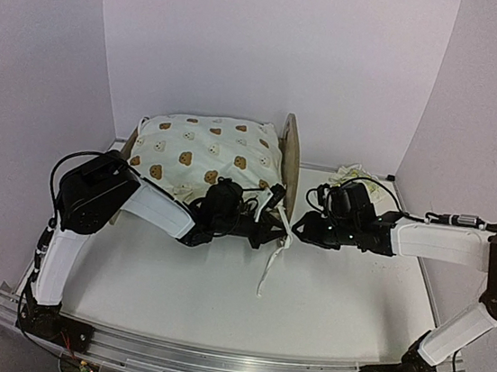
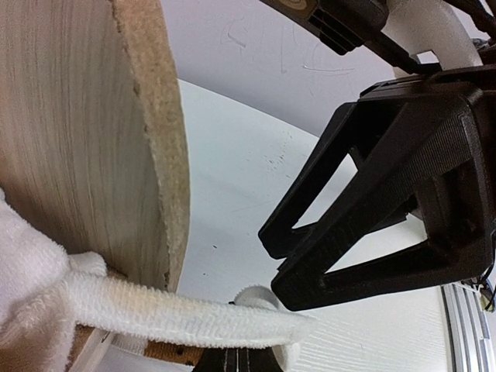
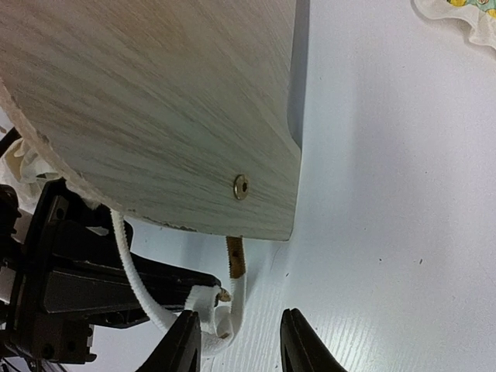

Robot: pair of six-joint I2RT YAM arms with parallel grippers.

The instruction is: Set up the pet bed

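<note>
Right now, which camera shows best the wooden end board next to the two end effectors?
The right wrist view: the end board faces it broadly, showing grain, curved rim and a screw. The left wrist view shows its rough edge and part of one face. The top view shows it edge-on beside the cushion.

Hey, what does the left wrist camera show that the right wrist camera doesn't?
Only the left wrist view shows the right gripper from outside, its black jaws apart, and the ribbed aluminium rail in the corner. Only the right wrist view shows the frilled lemon-print pillow, a brass screw, and the left gripper from outside. Both show the pet bed's light-wood arched end board and the fluffy white fabric tie by its lower edge, on which the left gripper is shut.
</note>
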